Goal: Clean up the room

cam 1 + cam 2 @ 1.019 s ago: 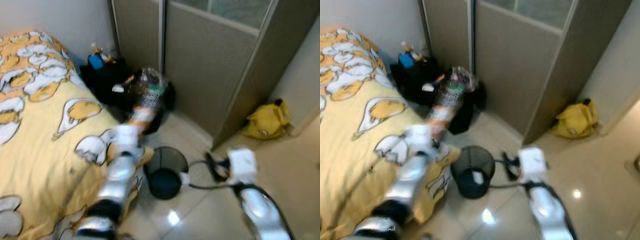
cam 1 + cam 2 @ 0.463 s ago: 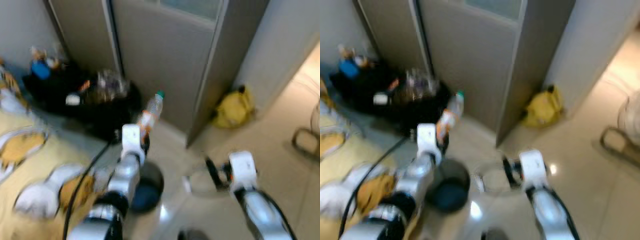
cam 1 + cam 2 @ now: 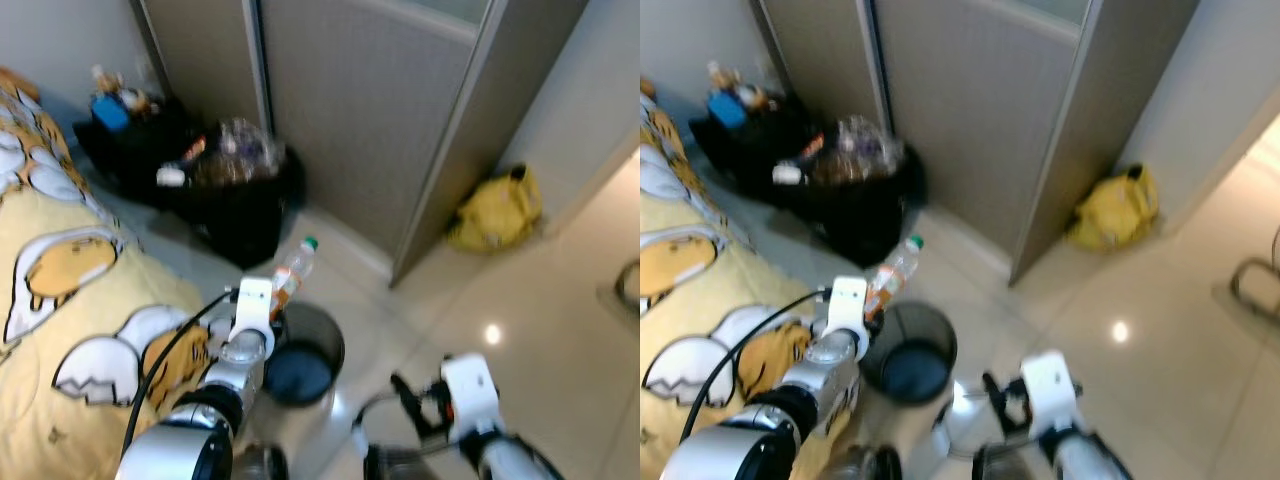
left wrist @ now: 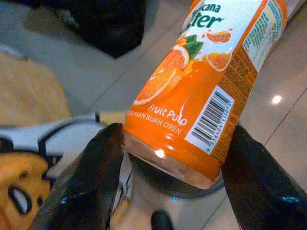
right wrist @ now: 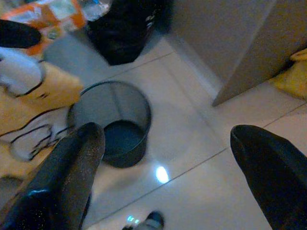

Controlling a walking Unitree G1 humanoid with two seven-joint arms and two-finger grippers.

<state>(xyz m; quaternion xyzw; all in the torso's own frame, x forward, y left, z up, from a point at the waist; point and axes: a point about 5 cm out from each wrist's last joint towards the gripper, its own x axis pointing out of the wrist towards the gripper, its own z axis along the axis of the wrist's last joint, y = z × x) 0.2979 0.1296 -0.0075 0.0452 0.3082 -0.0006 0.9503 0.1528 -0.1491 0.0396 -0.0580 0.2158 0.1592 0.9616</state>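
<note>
The left gripper [image 4: 168, 177] was clamped on the lower end of an orange juice bottle [image 4: 216, 81], its two black fingers [image 4: 91, 182] pressed against opposite sides of the orange label. From the head camera the bottle [image 3: 291, 272] pointed up and away from the robot, its green cap at the far end, tilted by the far left rim of a black mesh wastebasket [image 3: 312, 345] that stood on the pale tiled floor [image 3: 540, 300]. The basket sat just beside the corner of a bed with a yellow cartoon-print cover [image 3: 70, 300]. The right gripper [image 5: 163, 158] hung low, near the floor to the right of the basket, with its fingers [image 5: 72, 167] spread wide and nothing between them. Beyond the basket a black bag stuffed with clear plastic [image 3: 235, 180] rested against a grey sliding door [image 3: 360, 110], and a yellow bag [image 3: 497, 210] lay on the floor further right.
</note>
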